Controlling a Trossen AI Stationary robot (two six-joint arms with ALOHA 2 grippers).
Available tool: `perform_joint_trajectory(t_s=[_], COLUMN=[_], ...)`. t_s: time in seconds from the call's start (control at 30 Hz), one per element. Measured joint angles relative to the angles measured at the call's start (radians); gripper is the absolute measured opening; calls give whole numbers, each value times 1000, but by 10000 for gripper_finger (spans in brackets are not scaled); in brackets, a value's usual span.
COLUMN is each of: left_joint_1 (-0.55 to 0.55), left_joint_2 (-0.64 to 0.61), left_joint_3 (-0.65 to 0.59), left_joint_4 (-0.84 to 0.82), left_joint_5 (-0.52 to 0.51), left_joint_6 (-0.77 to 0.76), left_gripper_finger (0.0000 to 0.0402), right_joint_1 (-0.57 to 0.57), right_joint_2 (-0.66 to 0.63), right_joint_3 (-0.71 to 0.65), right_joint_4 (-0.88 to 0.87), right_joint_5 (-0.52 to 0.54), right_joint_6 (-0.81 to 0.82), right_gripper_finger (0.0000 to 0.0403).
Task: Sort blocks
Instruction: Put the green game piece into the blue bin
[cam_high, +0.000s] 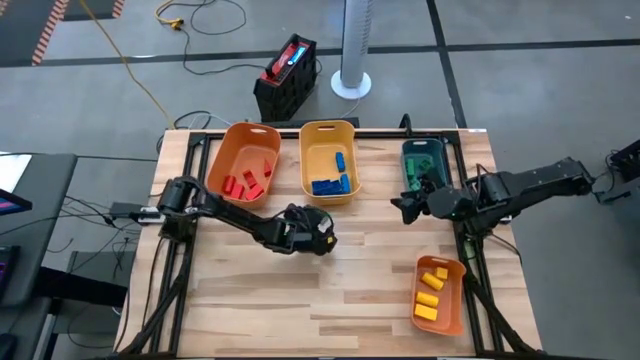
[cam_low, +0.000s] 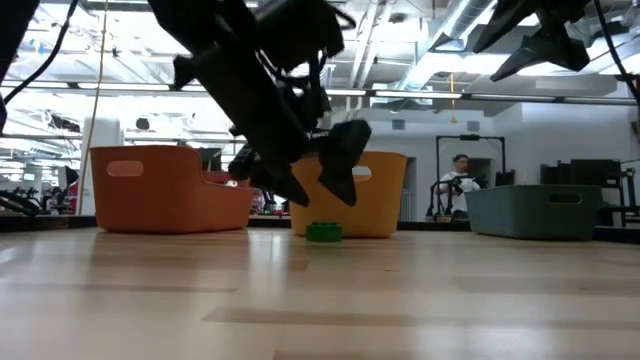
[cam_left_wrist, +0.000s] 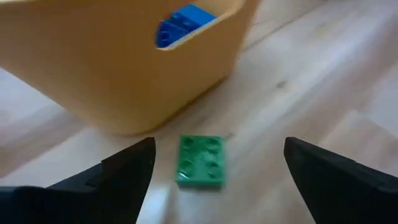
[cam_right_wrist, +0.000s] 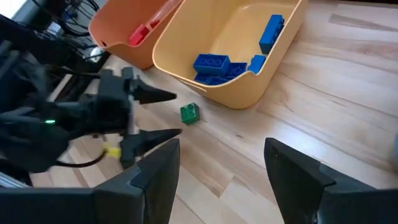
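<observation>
One green block (cam_left_wrist: 200, 160) lies flat on the wooden table, studs up, just in front of the yellow bin (cam_left_wrist: 118, 68). My left gripper (cam_left_wrist: 219, 145) is open and hovers low over the block, one finger off to each side, touching nothing. In the right wrist view the block (cam_right_wrist: 190, 113) sits just beyond the left gripper's (cam_right_wrist: 168, 115) fingertips. The low view shows the block (cam_low: 323, 232) on the table under that gripper (cam_low: 320, 185). My right gripper (cam_high: 403, 207) is open and empty, raised beside the teal bin (cam_high: 423, 165).
At the far side stand an orange bin (cam_high: 243, 165) with red blocks, the yellow bin (cam_high: 330, 160) with blue blocks and the teal bin with green ones. A second orange bin (cam_high: 440, 293) with yellow blocks sits near right. Bare wood fills the near middle.
</observation>
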Motion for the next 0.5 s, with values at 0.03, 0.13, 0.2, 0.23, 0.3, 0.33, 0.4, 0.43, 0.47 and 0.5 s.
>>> perform_joint_trajectory(t_s=[0.03,0.13,0.2,0.23,0.3,0.33,0.4,0.43,0.47,0.5], left_joint_1=[7,20,21,21,22,23,27,31,34,39], left_joint_2=[7,32,58,69,89,99,112,114,116,123], left_joint_3=[-6,-10,-9,-7,-8,-8,-7,-8,-8,-8], left_joint_4=[9,42,77,89,89,100,101,100,100,112], left_joint_5=[-1,-2,1,1,-4,-5,-4,-3,-2,-4], left_joint_6=[0,19,37,45,58,57,52,52,52,52], left_gripper_finger=[353,356,357,357,357,357,357,357,357,357], right_joint_1=[0,0,0,0,0,1,2,2,2,2], right_joint_2=[0,0,-1,0,0,0,0,0,0,0], right_joint_3=[0,0,0,0,0,0,0,0,0,0], right_joint_4=[3,6,8,10,17,25,40,45,47,51], right_joint_5=[2,2,2,2,2,3,3,3,3,3], right_joint_6=[0,0,0,0,0,-1,0,0,0,-1], right_gripper_finger=[244,244,244,244,244,244,244,244,244,244])
